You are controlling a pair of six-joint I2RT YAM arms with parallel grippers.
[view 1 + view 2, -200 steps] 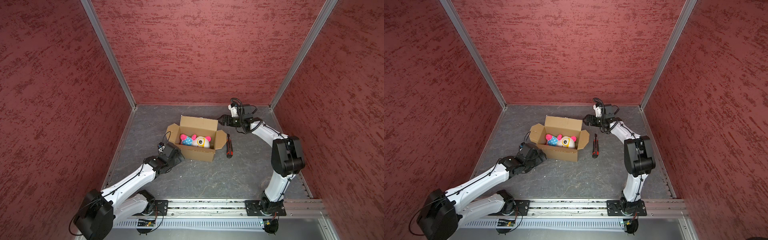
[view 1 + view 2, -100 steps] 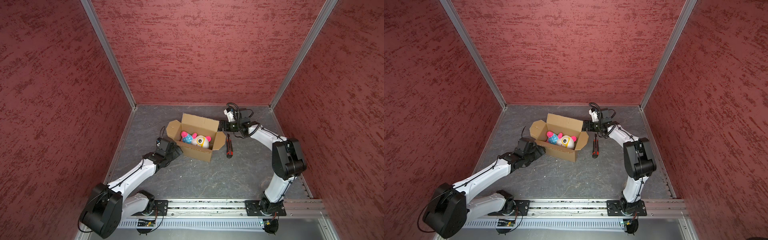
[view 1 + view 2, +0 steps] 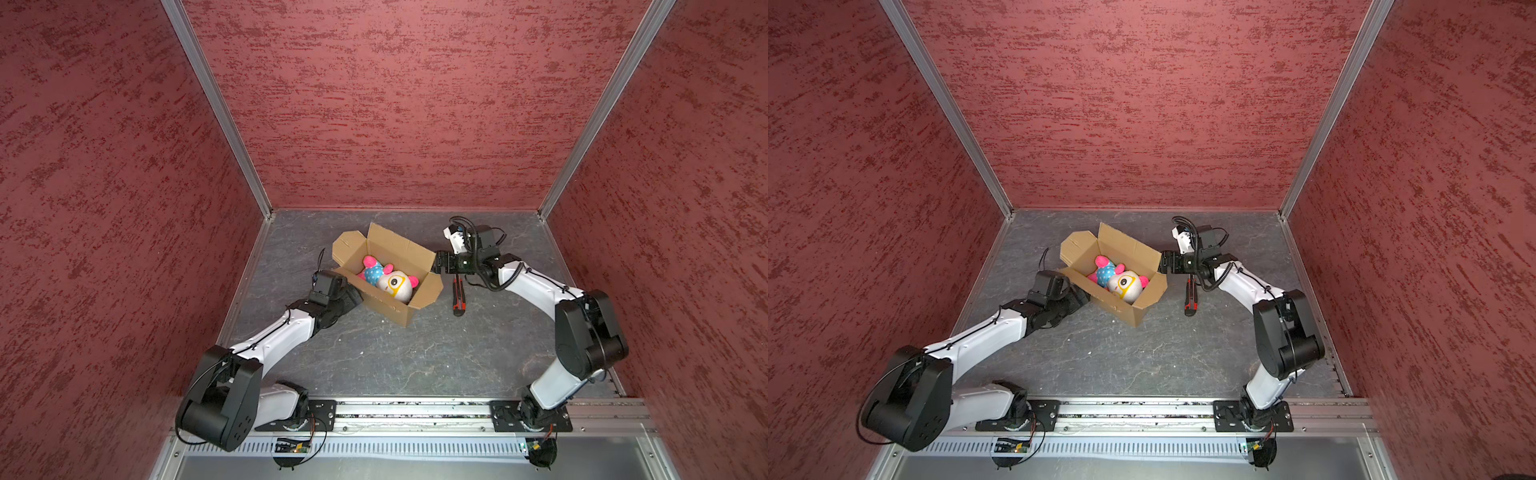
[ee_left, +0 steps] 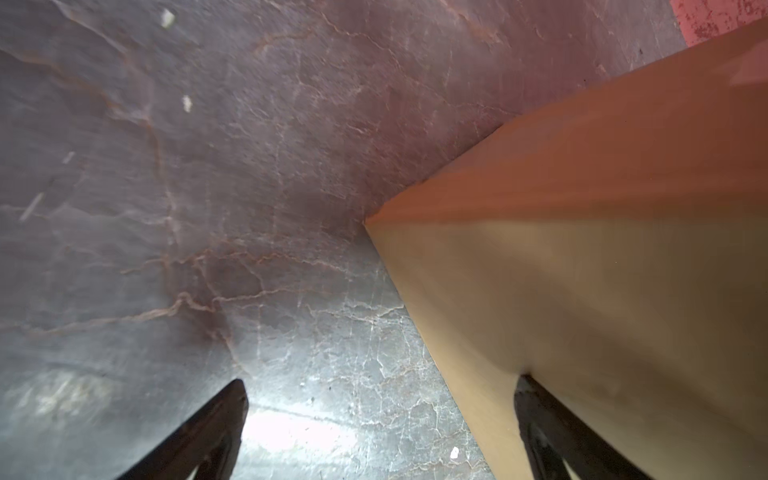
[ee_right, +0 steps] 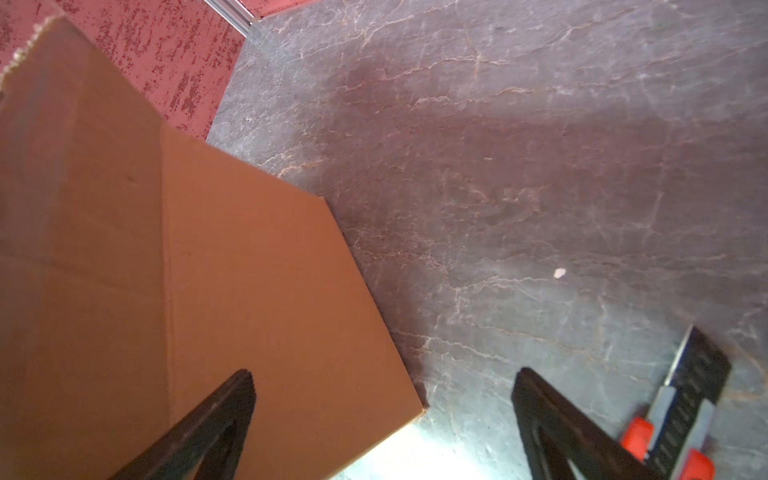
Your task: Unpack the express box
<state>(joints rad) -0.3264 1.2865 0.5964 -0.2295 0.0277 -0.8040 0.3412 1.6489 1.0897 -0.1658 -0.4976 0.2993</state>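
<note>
Left gripper (image 4: 381, 380) and right gripper (image 5: 384, 371), fingers (image 5: 224, 415) spread wide, flank opposite ends of the open express box (image 3: 386, 303)

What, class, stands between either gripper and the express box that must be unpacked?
Nothing visible does. The left gripper and right gripper are open, with the express box close in front of both. The utility knife lies on the floor on the right gripper's other side, not between.

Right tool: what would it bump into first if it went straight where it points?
Most likely the box: its brown wall lies right ahead of the open right tool, corner in the gap. How near is hard to tell.
</note>
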